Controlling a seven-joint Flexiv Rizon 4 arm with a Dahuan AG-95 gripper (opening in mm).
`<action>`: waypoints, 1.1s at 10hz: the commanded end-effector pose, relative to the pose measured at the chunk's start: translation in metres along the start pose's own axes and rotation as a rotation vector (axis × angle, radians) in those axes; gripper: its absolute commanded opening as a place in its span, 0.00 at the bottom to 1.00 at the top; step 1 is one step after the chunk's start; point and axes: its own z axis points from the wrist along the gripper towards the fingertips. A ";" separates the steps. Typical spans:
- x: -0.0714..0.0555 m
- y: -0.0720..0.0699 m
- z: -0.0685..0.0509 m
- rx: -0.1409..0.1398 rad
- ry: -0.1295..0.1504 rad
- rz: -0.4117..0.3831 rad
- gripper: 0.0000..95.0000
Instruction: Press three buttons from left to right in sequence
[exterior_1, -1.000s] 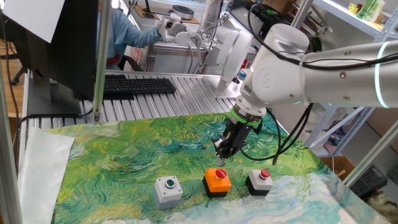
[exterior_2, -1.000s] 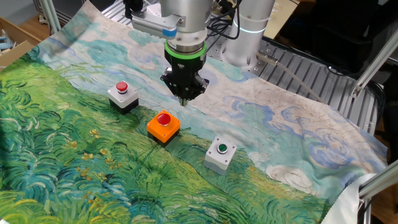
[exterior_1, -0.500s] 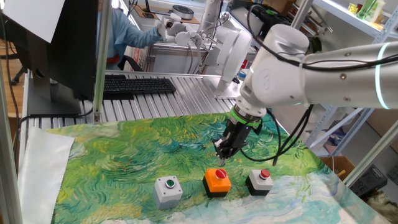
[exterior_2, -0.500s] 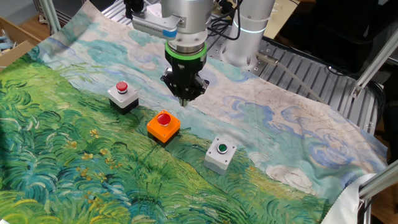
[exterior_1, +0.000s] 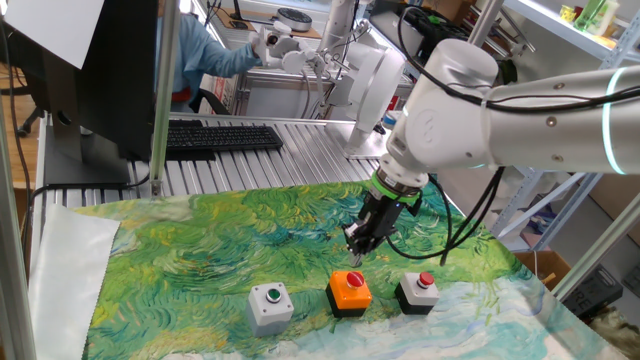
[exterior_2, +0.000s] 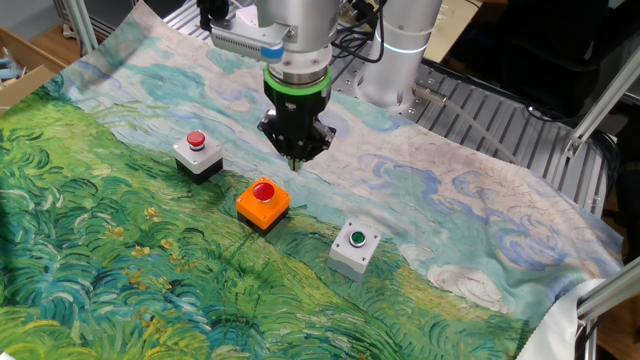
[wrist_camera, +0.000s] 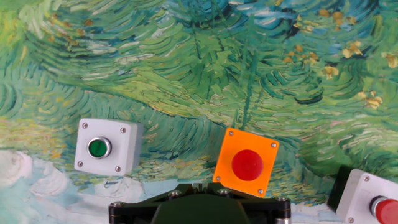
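Three button boxes stand in a row on the painted cloth. The light grey box with a green cap (exterior_1: 270, 304) is on the left, the orange box with a red cap (exterior_1: 350, 291) in the middle, and the black-based box with a small red cap (exterior_1: 417, 292) on the right. They also show in the other fixed view: small red, orange (exterior_2: 263, 201), green. In the hand view they are green (wrist_camera: 106, 147), orange (wrist_camera: 247, 163) and small red (wrist_camera: 368, 200). My gripper (exterior_1: 353, 251) (exterior_2: 295, 160) hangs high above the orange box, touching nothing. Its fingertips meet in a point.
The painted cloth (exterior_1: 220, 250) covers the table. A keyboard (exterior_1: 215, 137) and a monitor (exterior_1: 95, 70) stand behind it on the left. A person (exterior_1: 215, 45) sits at the back. Metal frame posts (exterior_1: 160, 95) rise at the left.
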 end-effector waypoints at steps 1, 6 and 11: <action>0.000 0.000 0.000 0.001 0.002 -0.004 0.00; -0.006 0.040 -0.007 0.007 0.006 0.011 0.00; -0.006 0.115 -0.015 0.048 0.009 0.063 0.00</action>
